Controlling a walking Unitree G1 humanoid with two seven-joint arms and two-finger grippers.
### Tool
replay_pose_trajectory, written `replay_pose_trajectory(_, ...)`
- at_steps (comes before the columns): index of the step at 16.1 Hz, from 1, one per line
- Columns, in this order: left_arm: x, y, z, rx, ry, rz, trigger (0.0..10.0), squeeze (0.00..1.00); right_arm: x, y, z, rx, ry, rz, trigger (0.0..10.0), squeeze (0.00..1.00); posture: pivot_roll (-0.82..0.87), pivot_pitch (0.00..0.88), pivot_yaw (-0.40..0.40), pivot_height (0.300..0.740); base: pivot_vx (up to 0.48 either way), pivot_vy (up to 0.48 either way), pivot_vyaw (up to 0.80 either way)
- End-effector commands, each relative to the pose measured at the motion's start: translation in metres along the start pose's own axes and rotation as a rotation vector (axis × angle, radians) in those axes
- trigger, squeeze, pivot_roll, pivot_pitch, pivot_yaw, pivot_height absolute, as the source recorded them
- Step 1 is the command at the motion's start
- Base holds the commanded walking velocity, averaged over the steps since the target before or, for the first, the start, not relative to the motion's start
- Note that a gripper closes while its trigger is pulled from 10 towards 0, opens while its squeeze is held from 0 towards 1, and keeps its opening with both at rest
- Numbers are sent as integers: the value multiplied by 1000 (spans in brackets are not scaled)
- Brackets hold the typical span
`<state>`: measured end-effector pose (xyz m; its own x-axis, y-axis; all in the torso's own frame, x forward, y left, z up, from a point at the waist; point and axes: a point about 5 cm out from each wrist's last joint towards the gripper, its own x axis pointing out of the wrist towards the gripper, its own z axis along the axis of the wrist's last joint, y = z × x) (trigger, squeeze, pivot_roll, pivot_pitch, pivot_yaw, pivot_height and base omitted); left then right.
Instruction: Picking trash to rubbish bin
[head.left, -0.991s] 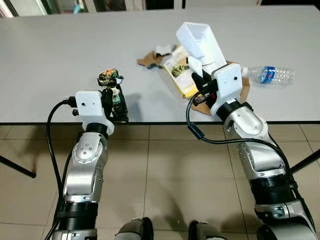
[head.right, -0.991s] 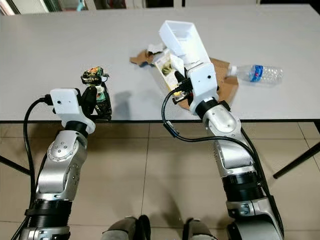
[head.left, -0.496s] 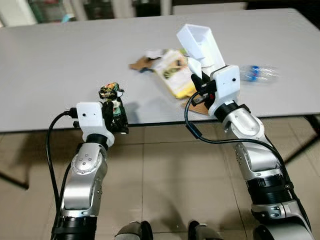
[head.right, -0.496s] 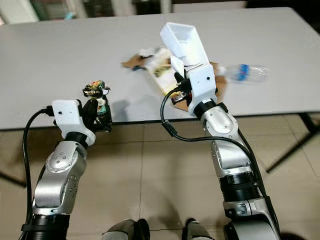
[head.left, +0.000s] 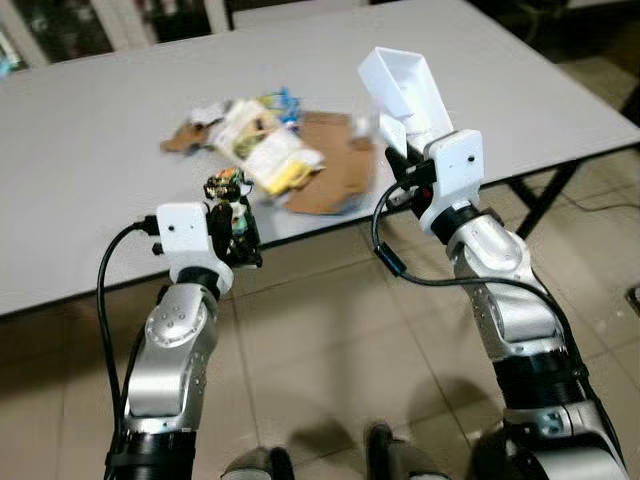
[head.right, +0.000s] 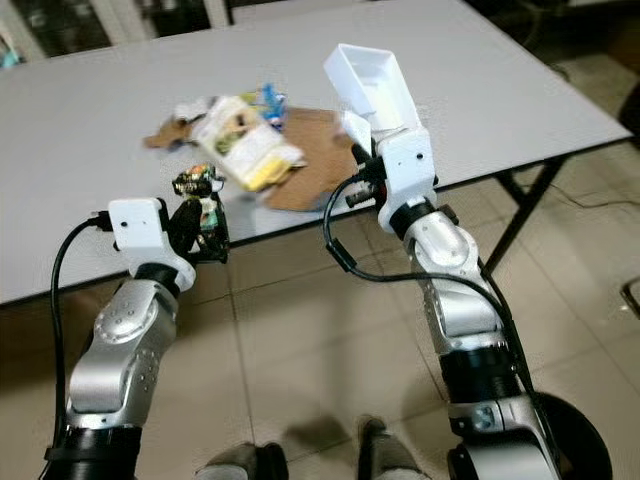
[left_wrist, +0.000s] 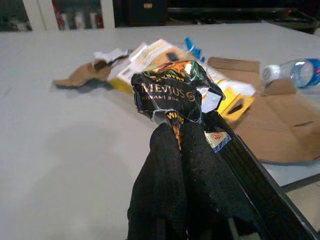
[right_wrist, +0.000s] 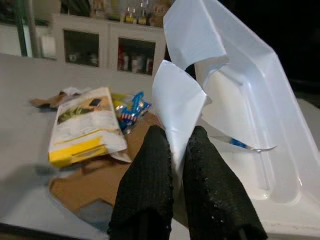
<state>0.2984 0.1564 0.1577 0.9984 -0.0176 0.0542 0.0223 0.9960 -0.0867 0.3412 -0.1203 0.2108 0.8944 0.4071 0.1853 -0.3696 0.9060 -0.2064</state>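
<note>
Above the table edge, right gripper pinches an empty white tray; left gripper clamps a wrapper.

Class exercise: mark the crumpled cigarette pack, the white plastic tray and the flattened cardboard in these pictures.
crumpled cigarette pack (left_wrist: 167, 92), left wrist view, on its dark printed face.
white plastic tray (right_wrist: 255, 120), right wrist view, on its inner wall.
flattened cardboard (head.left: 335, 180), left eye view, on its bare brown surface.

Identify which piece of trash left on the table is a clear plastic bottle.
It is the plastic bottle lying on its side past the flattened cardboard. It alone is see-through, with a blue label; the rest is cardboard, paper and wrappers.
</note>
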Motion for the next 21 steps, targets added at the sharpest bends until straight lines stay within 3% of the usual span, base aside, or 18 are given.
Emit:
replay_pose_trajectory(1, 2, 2, 3, -7, 0, 4, 0, 0, -1, -2, 1, -3, -5, -11, 10000, 0, -93, 118, 86, 740, 0, 0, -800)
replay_pose_trajectory(12, 7, -3, -2, -69, 40, -20, 0, 0, -1, -4, 1, -4, 0, -20, 10000, 0, -102, 125, 89, 740, 0, 0, -800)
replay_pose_trajectory(21, 5, -4, -18, -78, 111, -43, 0, 0, -2, -4, -3, -11, 16, -29, 10000, 0, -105, 128, 90, 740, 0, 0, -800)
